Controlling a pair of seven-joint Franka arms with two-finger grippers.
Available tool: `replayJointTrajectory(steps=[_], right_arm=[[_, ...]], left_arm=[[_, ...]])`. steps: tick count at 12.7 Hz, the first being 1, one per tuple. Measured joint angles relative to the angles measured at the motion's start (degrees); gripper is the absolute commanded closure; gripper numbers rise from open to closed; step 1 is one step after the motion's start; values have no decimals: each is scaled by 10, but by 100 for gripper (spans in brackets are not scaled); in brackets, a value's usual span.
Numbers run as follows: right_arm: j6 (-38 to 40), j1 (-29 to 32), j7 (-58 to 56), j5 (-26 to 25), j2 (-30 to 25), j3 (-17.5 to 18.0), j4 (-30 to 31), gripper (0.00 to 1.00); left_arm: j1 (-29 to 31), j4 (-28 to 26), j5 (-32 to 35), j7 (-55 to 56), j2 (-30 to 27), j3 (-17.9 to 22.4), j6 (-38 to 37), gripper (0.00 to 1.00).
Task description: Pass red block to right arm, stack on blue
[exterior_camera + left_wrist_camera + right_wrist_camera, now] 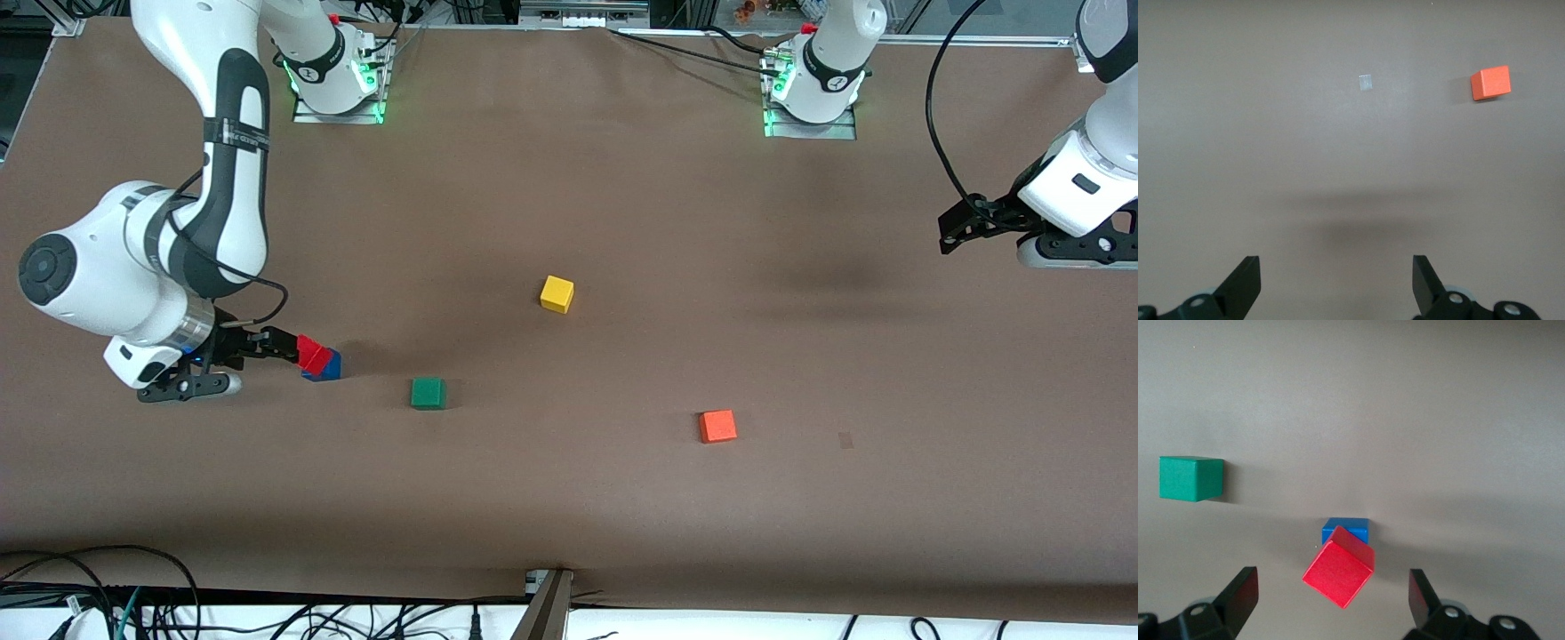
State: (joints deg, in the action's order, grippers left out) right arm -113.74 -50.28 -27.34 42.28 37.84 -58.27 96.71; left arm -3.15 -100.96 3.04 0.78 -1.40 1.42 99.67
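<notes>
The red block [311,352] sits tilted and twisted on the blue cube [331,366], toward the right arm's end of the table. In the right wrist view the red block [1339,573] covers most of the blue cube [1346,528]. My right gripper [289,347] is well above the table, beside the stack. It is open, with the fingers standing apart and not touching the red block. My left gripper [956,227] waits open and empty above the left arm's end of the table, over bare tabletop [1336,263].
A green cube [428,392] lies beside the stack toward the table's middle, and also shows in the right wrist view [1190,478]. A yellow cube [556,293] lies mid-table. An orange cube [717,426] [1490,83] lies nearer the front camera, with a small tape mark [845,439] beside it.
</notes>
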Motion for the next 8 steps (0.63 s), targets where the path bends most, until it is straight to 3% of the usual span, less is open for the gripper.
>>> replayJointTrajectory(steps=[3, 4, 6, 8], right_arm=[[15, 5, 10, -6, -1, 7, -17, 0], [21, 17, 29, -29, -6, 25, -27, 0], [24, 86, 114, -133, -44, 129, -46, 0], [31, 187, 200, -249, -99, 272, -58, 0]], left_arm=[[0, 0, 0, 0, 0, 0, 0, 0], [0, 0, 0, 0, 1, 0, 0, 0], [0, 1, 0, 0, 1, 0, 0, 0], [0, 1, 0, 0, 1, 0, 0, 0]])
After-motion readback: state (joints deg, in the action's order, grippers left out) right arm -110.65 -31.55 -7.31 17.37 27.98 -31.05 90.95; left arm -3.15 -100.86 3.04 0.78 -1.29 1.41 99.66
